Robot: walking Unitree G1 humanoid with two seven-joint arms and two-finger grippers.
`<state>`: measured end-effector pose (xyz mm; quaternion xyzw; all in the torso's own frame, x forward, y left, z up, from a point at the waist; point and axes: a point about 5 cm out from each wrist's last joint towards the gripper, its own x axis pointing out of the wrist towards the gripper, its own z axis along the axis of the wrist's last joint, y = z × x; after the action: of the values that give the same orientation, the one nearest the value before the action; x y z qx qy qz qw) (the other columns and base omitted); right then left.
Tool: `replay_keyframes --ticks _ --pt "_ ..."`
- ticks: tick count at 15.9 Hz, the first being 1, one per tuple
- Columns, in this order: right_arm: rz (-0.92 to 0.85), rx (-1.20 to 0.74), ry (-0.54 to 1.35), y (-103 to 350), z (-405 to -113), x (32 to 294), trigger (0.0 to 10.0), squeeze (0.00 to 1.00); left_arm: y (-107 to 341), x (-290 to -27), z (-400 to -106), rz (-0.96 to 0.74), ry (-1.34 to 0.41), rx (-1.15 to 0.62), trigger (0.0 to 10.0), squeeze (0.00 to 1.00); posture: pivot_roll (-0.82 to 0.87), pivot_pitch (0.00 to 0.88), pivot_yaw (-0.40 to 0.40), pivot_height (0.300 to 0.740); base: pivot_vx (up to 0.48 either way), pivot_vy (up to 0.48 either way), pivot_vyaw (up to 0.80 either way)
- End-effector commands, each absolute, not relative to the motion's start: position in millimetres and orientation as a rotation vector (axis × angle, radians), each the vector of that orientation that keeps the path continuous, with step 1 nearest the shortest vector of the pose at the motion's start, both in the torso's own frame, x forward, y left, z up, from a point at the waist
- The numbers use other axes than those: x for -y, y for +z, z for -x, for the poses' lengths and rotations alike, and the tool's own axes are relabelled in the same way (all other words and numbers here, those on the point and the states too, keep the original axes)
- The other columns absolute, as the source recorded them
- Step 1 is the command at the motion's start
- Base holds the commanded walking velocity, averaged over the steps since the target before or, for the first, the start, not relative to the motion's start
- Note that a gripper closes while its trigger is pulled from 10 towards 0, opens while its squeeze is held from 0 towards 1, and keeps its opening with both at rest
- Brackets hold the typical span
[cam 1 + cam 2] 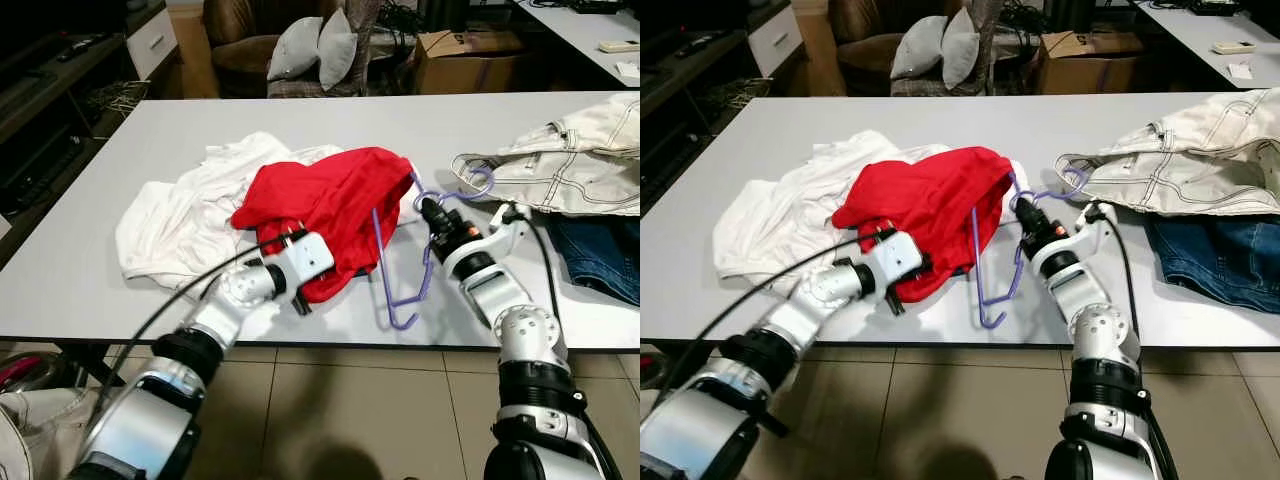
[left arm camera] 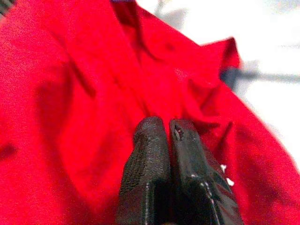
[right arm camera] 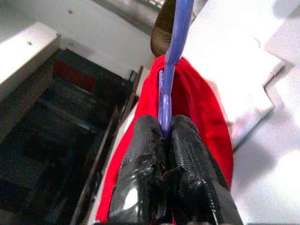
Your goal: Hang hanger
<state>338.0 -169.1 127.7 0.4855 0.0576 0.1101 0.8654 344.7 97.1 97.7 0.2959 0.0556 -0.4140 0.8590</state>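
White counter [image 1: 90,260] w/ white garment [image 1: 180,215] nr front edge, red shirt [image 1: 330,195] draped over it. Purple hanger [image 1: 405,290] partly inside shirt, nr front edge. Right pincer [image 1: 428,212] clamped on hanger; left pincer [image 1: 297,300] closed, pinching red shirt.

So the right gripper [image 3: 165,129] has its two black textured fingers [image 3: 140,154] pressed together, with the purple hanger [image 3: 174,42] pinched right between the tips. The hanger's thin plastic bar runs straight away from the fingertips, over the red garment [image 3: 206,108] bunched up just past them. Beside the red cloth there's a white garment [image 3: 243,70] lying on the pale table [image 3: 276,164]. Off the table's edge sits a dark cabinet [image 3: 56,122] with a white top, and something brown and blurry shows further back, can't tell what it is
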Motion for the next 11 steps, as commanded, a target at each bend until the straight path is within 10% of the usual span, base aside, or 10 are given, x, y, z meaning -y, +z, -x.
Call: replay_keyframes --ticks 1,11 --pt "-1.055 -0.088 0.231 137 -341 171 10.0 0.0 110 -102 -347 -0.599 -0.853 -0.054 0.0 0.0 -0.1 0.0 0.085 0.74 0.0 0.0 0.0" --pt "-1.386 -0.058 0.115 150 -370 176 10.0 0.0 135 -89 -302 -0.761 -1.204 0.107 0.0 0.0 -0.07 0.0 0.06 0.74 0.0 0.0 0.0"
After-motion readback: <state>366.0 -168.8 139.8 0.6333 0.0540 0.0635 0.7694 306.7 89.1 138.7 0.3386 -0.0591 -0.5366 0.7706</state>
